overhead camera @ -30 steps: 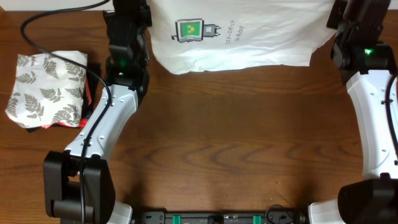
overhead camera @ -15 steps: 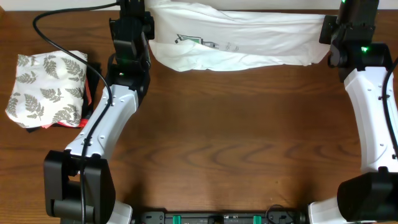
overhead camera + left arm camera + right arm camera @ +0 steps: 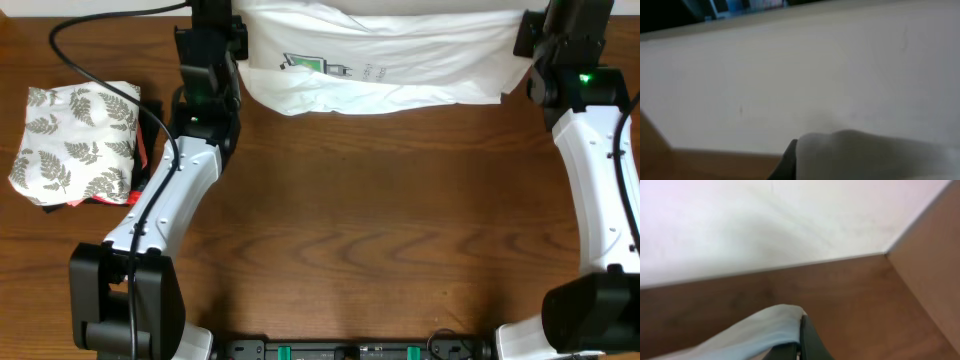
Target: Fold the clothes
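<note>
T-shirt (image 3: 380, 60), white and thin, hangs stretched like a banner between two robot arms at the far edge of a brown wooden bench (image 3: 380, 220). Its small green-and-black print (image 3: 305, 65) sits toward the left, and the lower hem sags in soft waves just above the wood.

The left fingers (image 3: 787, 165) are closed, with a bunch of white cloth pinched at their tip. The right fingers (image 3: 812, 345) are closed as well, with a fold of the same cloth beside them. Each arm holds one side of the shirt.

Off to the left, well apart from the shirt, lies a folded white cloth with a grey fern pattern (image 3: 75, 140), on top of dark and red garments (image 3: 145, 150).

Risks from here: the fabric is thin and held only by two small pinches, so it could slip free on one side and collapse in a heap. If the arms come down unevenly, the hem will likely land crooked and the fold will crease. Held this far back, part of the shirt may also drape over the bench's rear edge.
</note>
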Controlling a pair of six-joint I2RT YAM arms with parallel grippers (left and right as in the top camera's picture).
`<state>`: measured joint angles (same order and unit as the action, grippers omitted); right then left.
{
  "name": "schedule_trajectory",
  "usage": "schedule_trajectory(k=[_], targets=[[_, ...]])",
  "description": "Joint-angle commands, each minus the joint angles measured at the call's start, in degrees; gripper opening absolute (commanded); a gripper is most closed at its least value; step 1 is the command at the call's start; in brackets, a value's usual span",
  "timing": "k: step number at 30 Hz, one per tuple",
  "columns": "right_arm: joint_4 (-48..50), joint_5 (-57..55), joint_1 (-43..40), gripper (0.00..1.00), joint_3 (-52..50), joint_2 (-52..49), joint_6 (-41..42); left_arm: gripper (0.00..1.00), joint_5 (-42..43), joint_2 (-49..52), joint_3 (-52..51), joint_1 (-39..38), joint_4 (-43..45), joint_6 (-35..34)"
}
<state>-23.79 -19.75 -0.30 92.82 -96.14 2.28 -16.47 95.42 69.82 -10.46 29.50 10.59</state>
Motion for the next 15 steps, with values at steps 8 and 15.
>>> schedule_trajectory(k=[8,15], targets=[[19.8,0.2,-0.7,0.01,0.2,-9.4,-0.9,0.06,4.5,9.5,0.9,3.7,19.1,0.7],[23.3,0.1,-0.7,0.01,0.2,-12.7,-0.9,0.06,4.5,15.0,3.8,3.7,21.6,0.8]])
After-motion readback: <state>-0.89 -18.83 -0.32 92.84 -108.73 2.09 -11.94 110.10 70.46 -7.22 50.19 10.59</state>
